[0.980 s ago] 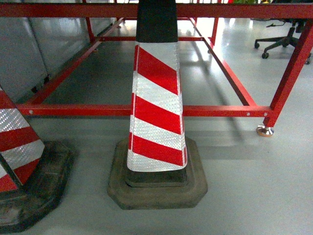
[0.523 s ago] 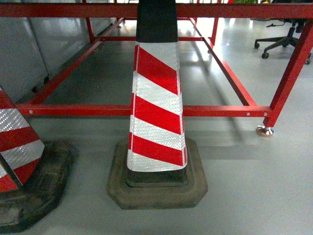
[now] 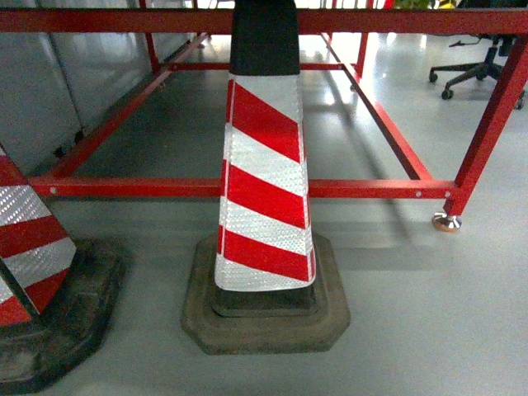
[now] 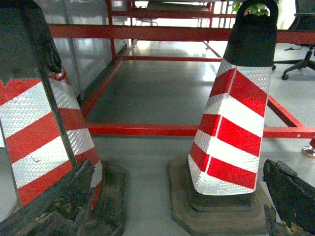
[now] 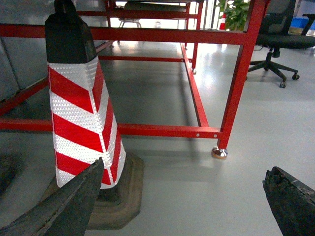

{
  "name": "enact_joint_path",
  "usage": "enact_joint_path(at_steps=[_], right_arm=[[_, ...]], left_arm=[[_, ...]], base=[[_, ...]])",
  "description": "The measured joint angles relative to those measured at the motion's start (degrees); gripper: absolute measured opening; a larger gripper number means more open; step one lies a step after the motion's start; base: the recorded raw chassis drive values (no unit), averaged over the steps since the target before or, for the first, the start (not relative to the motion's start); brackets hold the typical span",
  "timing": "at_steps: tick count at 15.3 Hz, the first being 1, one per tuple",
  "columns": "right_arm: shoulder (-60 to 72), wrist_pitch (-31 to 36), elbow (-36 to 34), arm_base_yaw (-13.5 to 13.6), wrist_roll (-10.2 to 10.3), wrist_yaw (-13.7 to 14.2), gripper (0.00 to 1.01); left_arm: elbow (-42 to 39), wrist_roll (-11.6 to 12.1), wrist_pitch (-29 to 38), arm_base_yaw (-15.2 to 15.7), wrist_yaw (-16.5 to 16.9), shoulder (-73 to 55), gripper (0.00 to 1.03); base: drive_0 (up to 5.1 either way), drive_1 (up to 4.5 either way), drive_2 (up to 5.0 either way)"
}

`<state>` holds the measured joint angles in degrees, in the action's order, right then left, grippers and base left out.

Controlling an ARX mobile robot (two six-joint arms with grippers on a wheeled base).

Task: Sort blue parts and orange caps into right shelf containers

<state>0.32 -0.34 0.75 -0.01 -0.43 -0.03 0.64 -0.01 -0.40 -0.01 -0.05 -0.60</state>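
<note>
No blue parts, orange caps, shelf or containers show in any view. My left gripper is open, its two dark worn fingers wide apart low over the grey floor, with nothing between them. My right gripper is also open and holds nothing, its fingers spread at the bottom corners of its view. Neither gripper appears in the head view.
A red-and-white striped traffic cone on a black rubber base stands straight ahead. A second cone is at the left. Behind them runs a red steel frame with a footed leg. An office chair sits far right.
The head view has shifted slightly, so the red frame sits a few pixels lower. The cones have not moved.
</note>
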Motion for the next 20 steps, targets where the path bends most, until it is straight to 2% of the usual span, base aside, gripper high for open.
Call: enact_joint_path(at_steps=[20], right_arm=[[0.00, 0.07, 0.00, 0.00, 0.39, 0.02, 0.98]], left_arm=[[0.00, 0.02, 0.17, 0.00, 0.02, 0.00, 0.98]], base=[[0.0, 0.00, 0.0]])
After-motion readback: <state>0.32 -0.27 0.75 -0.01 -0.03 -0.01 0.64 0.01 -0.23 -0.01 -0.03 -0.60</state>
